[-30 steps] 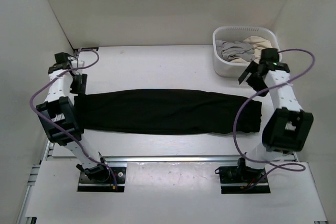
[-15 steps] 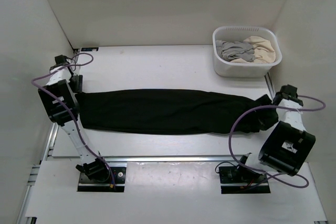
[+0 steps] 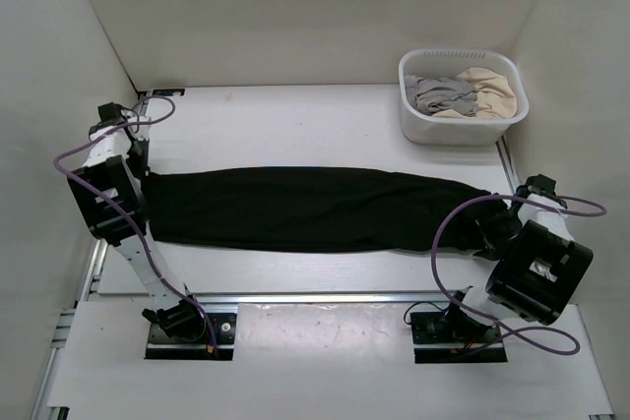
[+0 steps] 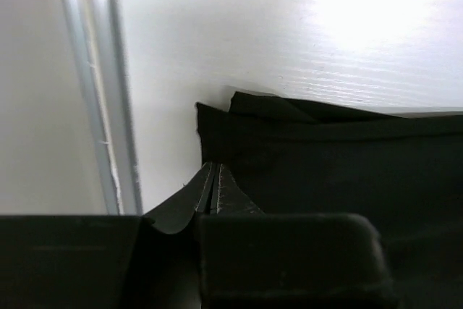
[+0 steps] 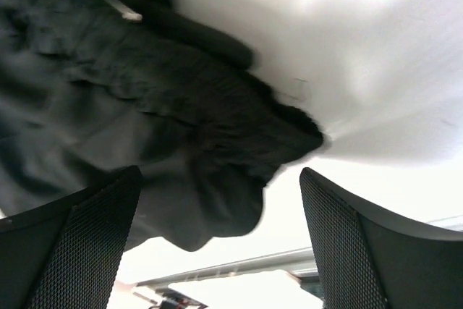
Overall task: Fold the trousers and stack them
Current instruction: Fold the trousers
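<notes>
The black trousers (image 3: 315,209) lie stretched left to right across the white table. My left gripper (image 3: 141,166) is at their left end. In the left wrist view its jaws (image 4: 213,173) are pressed together on the edge of the trousers (image 4: 347,171), just below the cloth's corner. My right gripper (image 3: 498,223) is low at the right end. In the right wrist view it (image 5: 217,179) stands open, one mesh finger (image 5: 87,215) on each side of the bunched end of the trousers (image 5: 145,92), apart from the cloth.
A white basket (image 3: 433,130) with grey and beige garments stands at the back right. A metal rail (image 4: 108,106) runs along the table's left edge, close to the left gripper. White walls close in the sides and back.
The left gripper has shut on the trousers' left edge. The right arm swung from beside the basket down to the trousers' right end, staying open.
</notes>
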{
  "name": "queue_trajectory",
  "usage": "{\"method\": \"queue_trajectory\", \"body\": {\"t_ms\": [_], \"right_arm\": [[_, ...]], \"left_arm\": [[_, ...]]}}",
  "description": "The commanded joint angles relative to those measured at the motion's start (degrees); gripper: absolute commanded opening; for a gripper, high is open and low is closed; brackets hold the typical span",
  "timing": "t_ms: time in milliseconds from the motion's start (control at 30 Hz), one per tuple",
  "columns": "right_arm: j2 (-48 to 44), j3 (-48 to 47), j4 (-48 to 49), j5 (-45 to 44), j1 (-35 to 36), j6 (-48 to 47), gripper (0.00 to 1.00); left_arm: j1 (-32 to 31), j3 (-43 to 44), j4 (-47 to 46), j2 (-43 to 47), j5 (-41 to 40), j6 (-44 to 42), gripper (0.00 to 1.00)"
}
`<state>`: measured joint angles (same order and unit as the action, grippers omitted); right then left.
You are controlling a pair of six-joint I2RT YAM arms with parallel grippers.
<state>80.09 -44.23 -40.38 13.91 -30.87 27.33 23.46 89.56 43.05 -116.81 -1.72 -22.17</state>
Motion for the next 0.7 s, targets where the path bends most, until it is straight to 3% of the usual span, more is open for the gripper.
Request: {"method": "queue_trajectory", "body": {"t_ms": [0, 133, 233, 333, 467, 667], "right_arm": [[-1.4, -4.5, -5.4, -9.5, 0.7, -1.1, 0.94], [-6.0, -11.0, -16.0, -20.3, 1.3, 1.0, 0.95], [-8.9, -7.2, -17.0, -16.1, 1.9, 3.8, 0.96], [-9.4, 2.8, -10.4, -6.7, 2.6, 10.0, 0.97], [-7.6, 9.7, 2.0, -5.8, 2.6, 18.4, 0.99], [2.2, 5.8, 14.5, -11.5, 6.8, 18.8, 0.99]], "left_arm": [[0.2, 3.2, -0.5, 7.3, 2.4, 1.2, 0.14], [-0.4, 1.4, -0.5, 6.0, 0.1, 1.2, 0.14], [-0.4, -0.3, -0.5, 6.0, 0.1, 1.7, 0.19], [-0.4, -1.6, -0.5, 6.0, -0.9, 2.7, 0.3], [-0.4, -2.1, 0.6, 7.9, -1.5, 2.8, 0.34], [-0.4, -9.1, 1.2, 12.8, -2.6, 1.7, 0.34]]}}
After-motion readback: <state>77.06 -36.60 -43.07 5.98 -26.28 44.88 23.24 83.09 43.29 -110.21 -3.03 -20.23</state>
